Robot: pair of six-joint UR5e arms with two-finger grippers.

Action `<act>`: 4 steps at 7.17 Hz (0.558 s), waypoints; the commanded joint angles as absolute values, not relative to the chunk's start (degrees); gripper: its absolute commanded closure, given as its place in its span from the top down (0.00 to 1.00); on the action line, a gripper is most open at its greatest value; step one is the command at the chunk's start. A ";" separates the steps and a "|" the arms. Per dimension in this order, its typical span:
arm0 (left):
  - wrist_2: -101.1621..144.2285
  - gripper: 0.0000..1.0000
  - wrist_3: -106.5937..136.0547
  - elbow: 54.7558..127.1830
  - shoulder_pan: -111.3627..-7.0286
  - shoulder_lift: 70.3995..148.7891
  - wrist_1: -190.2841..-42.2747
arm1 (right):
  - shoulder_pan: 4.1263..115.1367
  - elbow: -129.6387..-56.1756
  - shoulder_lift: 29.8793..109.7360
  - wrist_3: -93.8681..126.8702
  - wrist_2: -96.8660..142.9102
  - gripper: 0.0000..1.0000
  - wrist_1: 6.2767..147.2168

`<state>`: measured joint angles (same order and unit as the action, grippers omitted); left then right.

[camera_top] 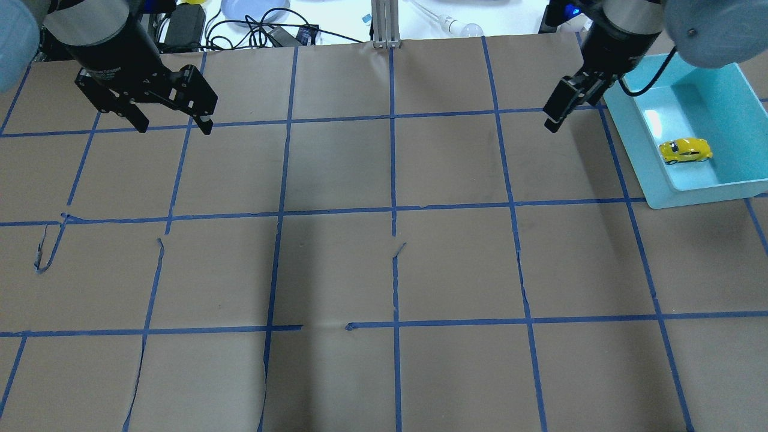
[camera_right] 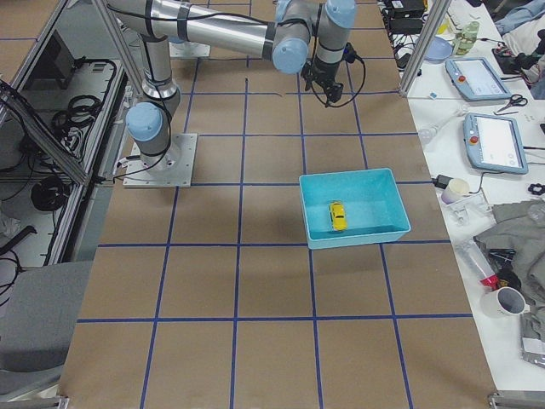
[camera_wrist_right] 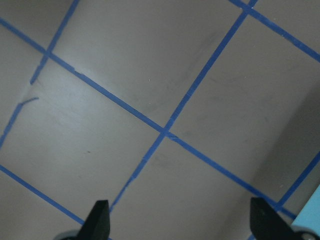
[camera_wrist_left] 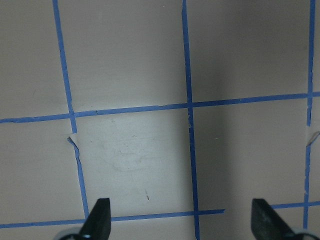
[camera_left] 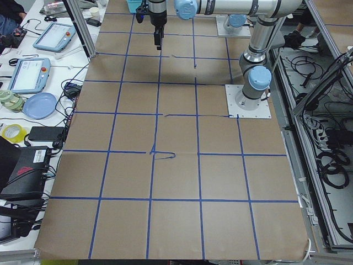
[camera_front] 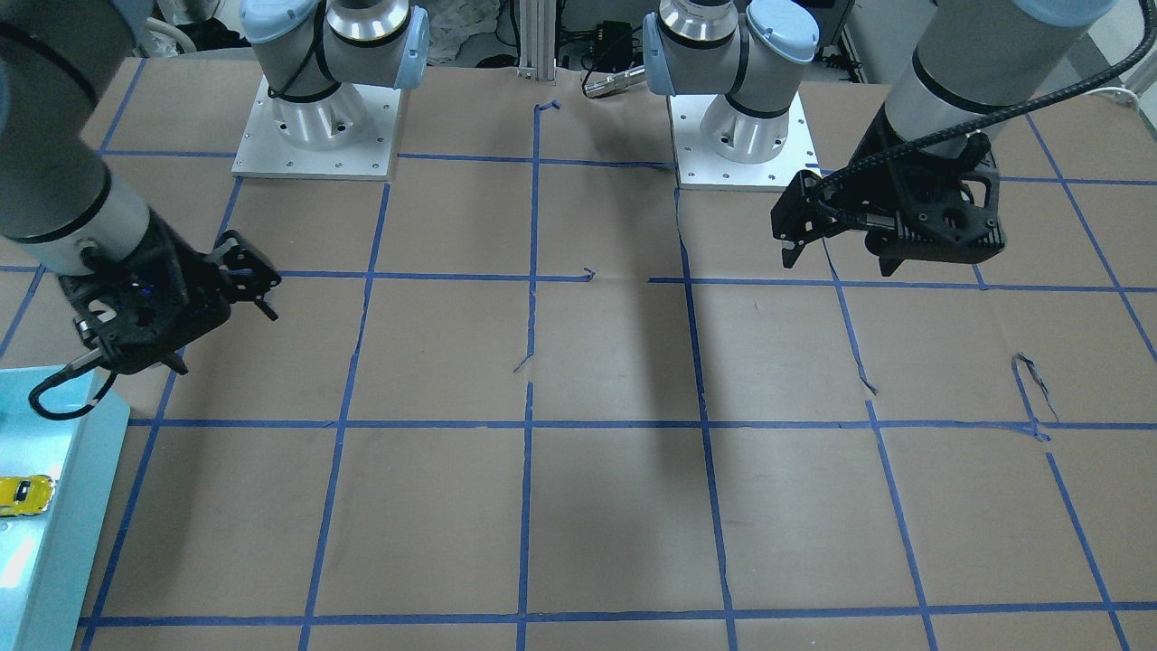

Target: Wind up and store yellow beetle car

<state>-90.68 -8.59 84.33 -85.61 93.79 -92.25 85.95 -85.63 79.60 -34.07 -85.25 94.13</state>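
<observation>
My left tool [camera_top: 174, 127] is spread wide. Its wrist view shows both fingertips [camera_wrist_left: 100, 220] at the outer corners with only tabletop [camera_top: 336, 270] between them. It holds nothing, touches nothing, and hangs above the brown paper at my left end, well apart from everything else.

My right tool [camera_top: 552, 120] is also wide, its fingertips [camera_wrist_right: 99, 220] far apart over a crossing of blue tape [camera_wrist_right: 165, 131]. It is bare too and clear of the paper. It hangs just beside the teal bin [camera_top: 690, 197], off the bin's far corner on the side toward the middle of the tabletop, outside the rim.

The car [camera_top: 686, 150] lies inside the bin near the middle of its floor, apart from the walls and from my right tool. The bin's wall stands between the two. From across the tabletop, the car [camera_front: 23, 495] shows at the view's left edge.
</observation>
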 commanded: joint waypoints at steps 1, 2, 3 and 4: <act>-90.79 1.00 -8.53 84.46 -85.60 93.43 -91.05 | 90.96 -85.87 84.35 -10.45 -84.64 1.00 94.13; -90.79 1.00 -8.53 84.46 -85.61 93.43 -91.05 | 91.05 -86.04 86.55 -8.98 -84.55 1.00 93.70; -90.79 1.00 -8.53 84.46 -85.61 93.51 -91.05 | 90.62 -86.13 86.40 -6.88 -85.33 1.00 94.47; -90.88 1.00 -8.53 84.46 -85.61 93.52 -91.05 | 90.62 -86.22 86.48 -6.77 -86.12 1.00 93.44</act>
